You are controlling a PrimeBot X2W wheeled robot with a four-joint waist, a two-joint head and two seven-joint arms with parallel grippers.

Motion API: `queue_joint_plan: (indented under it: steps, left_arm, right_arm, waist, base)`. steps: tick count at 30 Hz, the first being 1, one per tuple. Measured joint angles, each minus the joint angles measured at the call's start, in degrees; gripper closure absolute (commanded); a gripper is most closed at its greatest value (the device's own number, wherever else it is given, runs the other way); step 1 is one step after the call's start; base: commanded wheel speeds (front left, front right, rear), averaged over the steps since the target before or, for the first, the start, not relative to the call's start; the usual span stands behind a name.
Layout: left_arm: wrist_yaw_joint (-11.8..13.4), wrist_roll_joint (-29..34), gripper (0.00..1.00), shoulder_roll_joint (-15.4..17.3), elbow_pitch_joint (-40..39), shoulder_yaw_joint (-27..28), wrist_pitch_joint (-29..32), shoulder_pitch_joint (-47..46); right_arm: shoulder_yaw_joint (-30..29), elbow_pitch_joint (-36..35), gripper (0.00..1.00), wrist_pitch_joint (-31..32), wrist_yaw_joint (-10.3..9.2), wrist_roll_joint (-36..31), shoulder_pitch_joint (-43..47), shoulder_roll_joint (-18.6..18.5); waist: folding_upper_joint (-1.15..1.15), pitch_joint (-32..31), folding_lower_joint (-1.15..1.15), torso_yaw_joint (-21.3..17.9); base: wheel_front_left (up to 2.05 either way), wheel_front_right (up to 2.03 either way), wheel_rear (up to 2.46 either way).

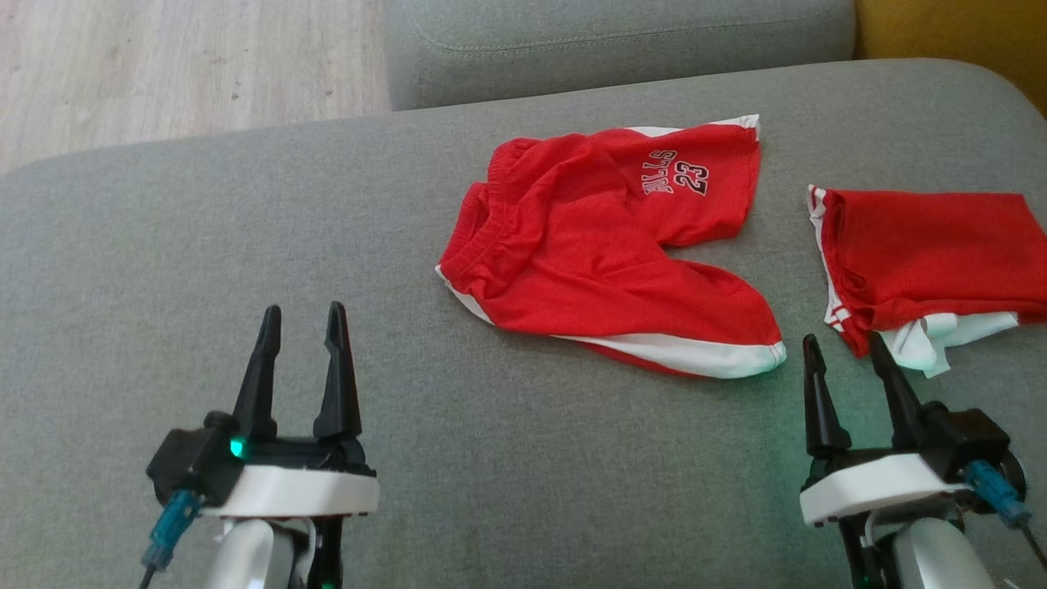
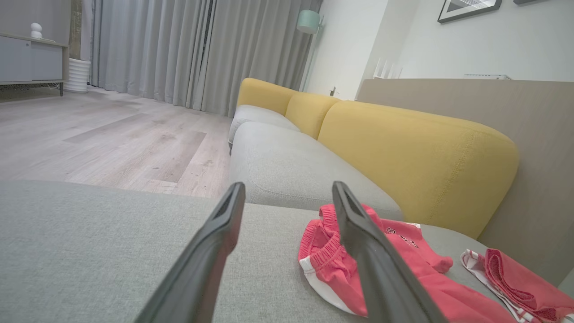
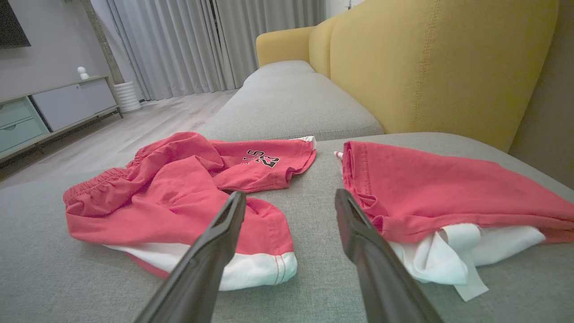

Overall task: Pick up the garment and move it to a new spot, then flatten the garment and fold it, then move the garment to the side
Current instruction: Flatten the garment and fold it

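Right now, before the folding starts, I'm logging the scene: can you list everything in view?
shorts: one, red with white trim and a "23" print, rumpled mid-cushion
folded garment: one, red over white, on the cushion to the robot's right of the shorts
seat cushions: two, grey, one under the clothes and one beyond it
backrest: yellow, along the sofa's right side
floor: pale wood, beyond the cushion
curtains: grey, far wall
lamp: one, pale green, by the curtains
cabinet: one, grey, across the room
left pincer: open, empty, over bare cushion
right pincer: open, empty, near the folded garment
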Motion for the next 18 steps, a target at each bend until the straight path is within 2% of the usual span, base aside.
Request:
queue_joint_plan:
  steps: [7, 18]
  left_arm:
    - [0.0, 0.0, 0.0, 0.0, -0.2, -0.6, 0.0, 0.5]
    - [-0.1, -0.1, 0.0, 0.0, 0.6, -2.0, 0.0, 0.3]
  right_arm:
    - [-1.1, -0.2, 0.0, 0.0, 0.0, -1.2, -0.9, 0.1]
    - [-2.7, 8.5, 0.0, 4.9, 0.0, -0.6, -3.4, 0.2]
  waist:
    - [0.0, 0.7, 0.01, 0.4]
    - [0.0, 2.4, 0.01, 2.7]
  base:
    - [0.0, 0.0, 0.0]
    - [0.0, 0.0, 0.0]
